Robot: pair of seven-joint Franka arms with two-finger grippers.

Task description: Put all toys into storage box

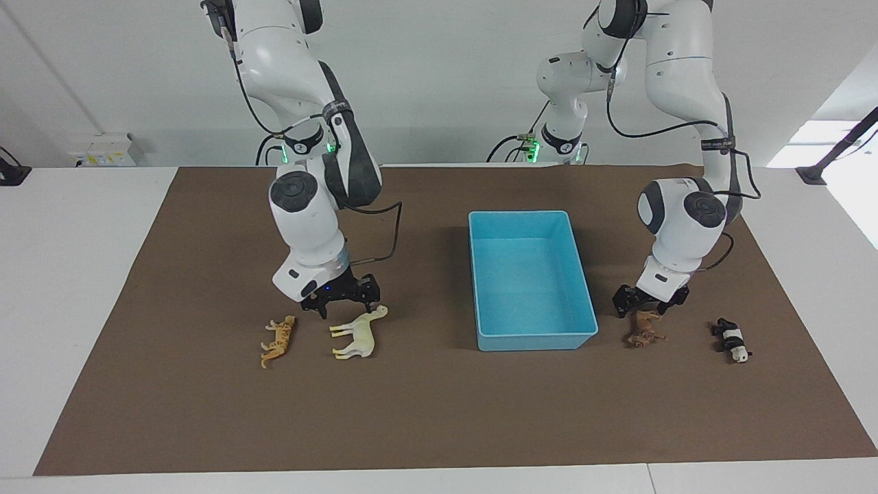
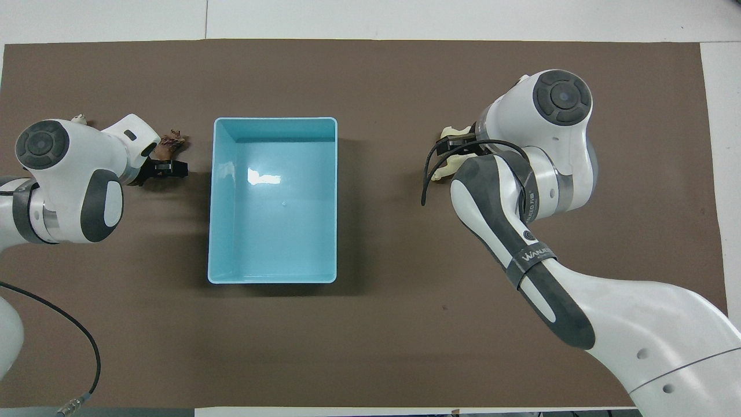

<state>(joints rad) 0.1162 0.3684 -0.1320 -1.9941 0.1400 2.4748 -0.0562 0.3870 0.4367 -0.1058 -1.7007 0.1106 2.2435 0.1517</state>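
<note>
four small plastic animal toys lie outside one light blue plastic storage box [image 1: 532, 274]; striped orange tiger [image 1: 277, 339], cream-white horse [image 1: 358, 331], brown lion [image 1: 643, 329], black-and-white panda [image 1: 731, 339]. two grippers: left gripper [image 1: 642, 302] spread wide over the lion; right gripper [image 1: 346, 296] spread wide over the horse.

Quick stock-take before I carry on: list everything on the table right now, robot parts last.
storage box: one, light blue, empty, mid-table toward the left arm's end.
lion: one, brown, on the mat beside the box.
panda: one, black-and-white, beside the lion, at the left arm's end.
horse: one, cream-white, toward the right arm's end.
tiger: one, orange striped, beside the horse.
mat: one, brown, covering the table.
left hand: open, just over the lion.
right hand: open, just over the horse.
</note>
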